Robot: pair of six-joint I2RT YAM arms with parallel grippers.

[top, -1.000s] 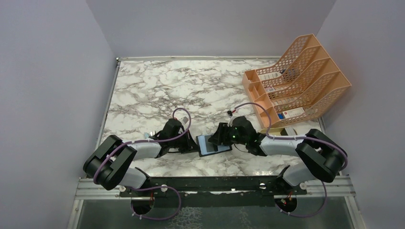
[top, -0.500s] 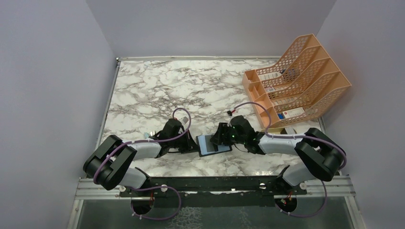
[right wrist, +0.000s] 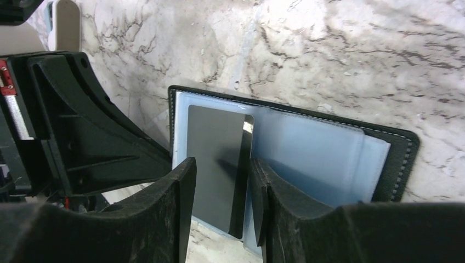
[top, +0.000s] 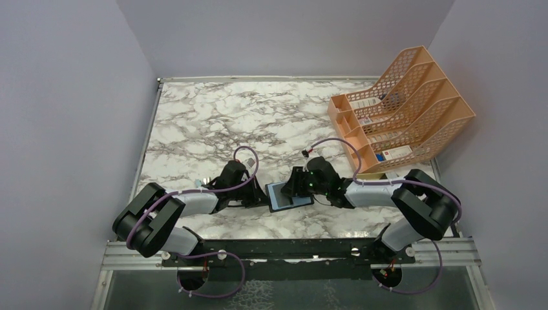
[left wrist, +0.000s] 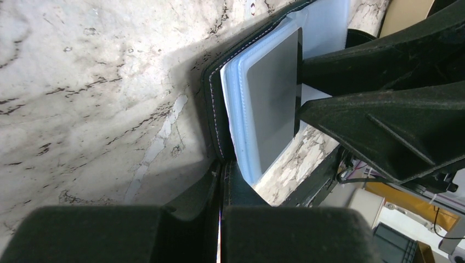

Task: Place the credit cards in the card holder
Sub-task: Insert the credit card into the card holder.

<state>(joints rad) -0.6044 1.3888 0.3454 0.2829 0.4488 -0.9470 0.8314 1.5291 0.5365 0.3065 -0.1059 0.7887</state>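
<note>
Marble top [top: 213,116]: arms low; left claw [left wrist: 220,171] shut at card holder [right wrist: 404,149]; right claw [right wrist: 221,164] half-open astride card [right wrist: 215,131].

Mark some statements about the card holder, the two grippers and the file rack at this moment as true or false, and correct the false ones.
1. The card holder lies open on the marble table. True.
2. The left gripper has its jaws wide open, clear of the holder. False: it is shut, pinched on the holder's edge.
3. A dark credit card shows between the right gripper fingers, mostly inside one of the holder's clear sleeves. True.
4. The orange file rack stands at the table's left edge. False: it stands at the far right.
</note>
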